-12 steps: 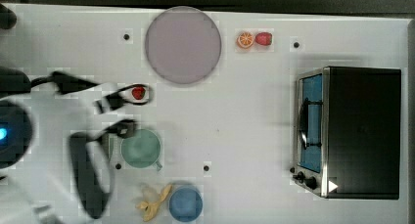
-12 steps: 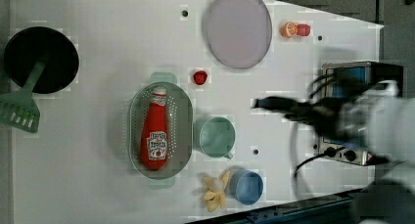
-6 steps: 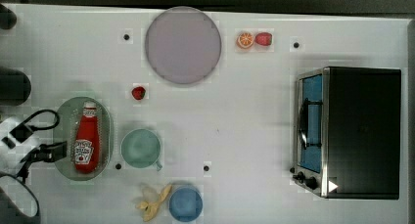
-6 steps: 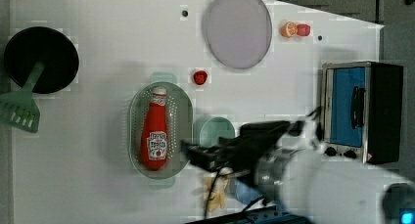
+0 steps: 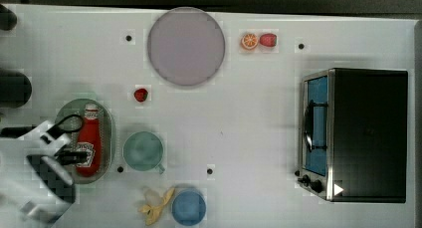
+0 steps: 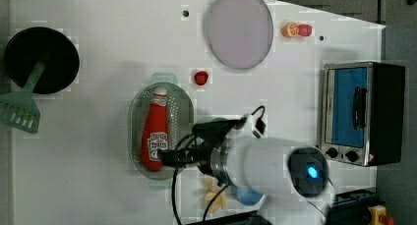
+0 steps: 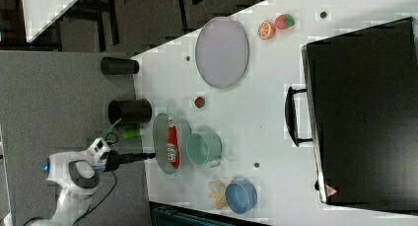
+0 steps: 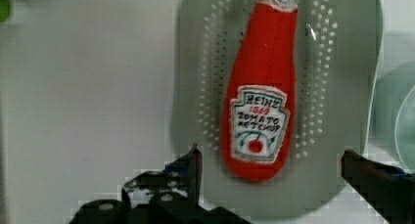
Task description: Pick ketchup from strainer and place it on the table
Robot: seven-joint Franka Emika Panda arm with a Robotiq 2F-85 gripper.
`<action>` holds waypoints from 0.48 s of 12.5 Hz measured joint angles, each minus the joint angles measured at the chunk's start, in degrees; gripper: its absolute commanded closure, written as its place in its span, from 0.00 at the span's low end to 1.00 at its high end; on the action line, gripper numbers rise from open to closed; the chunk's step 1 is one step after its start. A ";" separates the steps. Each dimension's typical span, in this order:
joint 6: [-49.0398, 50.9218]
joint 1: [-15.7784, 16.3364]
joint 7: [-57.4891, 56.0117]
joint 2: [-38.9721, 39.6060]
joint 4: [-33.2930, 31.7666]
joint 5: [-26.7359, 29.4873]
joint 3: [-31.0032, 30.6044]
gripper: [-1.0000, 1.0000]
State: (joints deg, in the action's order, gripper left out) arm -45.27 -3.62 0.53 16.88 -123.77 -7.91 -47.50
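Note:
The red ketchup (image 5: 89, 147) with its white cap lies lengthwise in the mint-green strainer (image 5: 107, 138) on the white table (image 5: 249, 128). My gripper (image 8: 270, 156) hovers open above the bottle's base end, one dark finger on each side of it and nothing between them. In the left view the gripper (image 6: 169, 158) reaches over the strainer (image 6: 180, 116) at the ketchup's (image 6: 155, 131) labelled end. The right view has the gripper (image 7: 148, 157) at the strainer's (image 7: 160, 132) rim beside the ketchup (image 7: 172, 146). The wrist view looks down on the ketchup (image 8: 259, 77) and the perforated strainer (image 8: 205, 62).
A green mug (image 5: 143, 151) stands right beside the strainer. A blue bowl (image 5: 188, 207) and a banana (image 5: 155, 207) sit near the table's edge. A strawberry (image 5: 141, 94), a lilac plate (image 5: 186, 46), a toaster oven (image 5: 356, 133) and a black pan with spatula (image 6: 39, 63) are around.
The arm swept across the table from near the strawberry to the strainer, and the gripper now hangs over the ketchup's base end. The ketchup and strainer have not moved.

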 measured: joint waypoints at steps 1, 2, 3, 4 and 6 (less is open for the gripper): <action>-1.76 -0.05 0.80 2.07 -1.01 -2.48 1.18 0.00; -3.97 -0.17 1.46 3.75 -2.13 -3.94 2.21 0.00; -5.18 -0.40 2.66 5.62 -2.80 -5.77 2.74 0.00; -6.41 -0.96 4.40 7.65 -2.91 -7.74 2.63 0.00; -8.11 -1.90 7.96 12.02 -2.91 -9.88 1.93 0.00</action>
State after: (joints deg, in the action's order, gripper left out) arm -53.38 -5.53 8.49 28.90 -126.68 -17.79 -45.57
